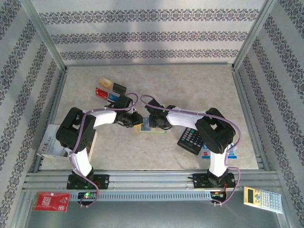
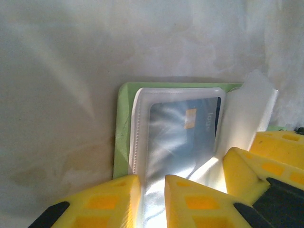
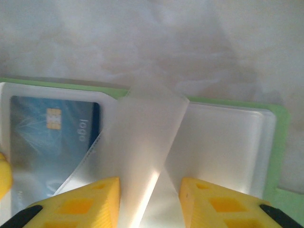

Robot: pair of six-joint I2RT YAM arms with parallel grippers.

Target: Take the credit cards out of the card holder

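Left tool [image 2: 152, 184]: jaws narrow astride a pocket edge, grip unclear; right tool [image 3: 149, 184] opens around a clear flap of the card holder [image 3: 281, 137]. Wrist views show a blue credit card [image 2: 183, 133] inside; overhead adds loose cards [image 1: 104, 83] far-left on the worktop [image 1: 190, 85].

The lime-green folding card holder [image 1: 154, 130] lies open and flat at mid-table, with its clear plastic sleeves exposed and one sleeve leaf raised. A blue chip card [image 2: 185, 128] sits inside a sleeve in the holder's left half. A tan plastic card [image 1: 105, 82], a black card [image 1: 118, 87] and a red card [image 1: 101, 91] lie flat together at the far left, apart from the holder.
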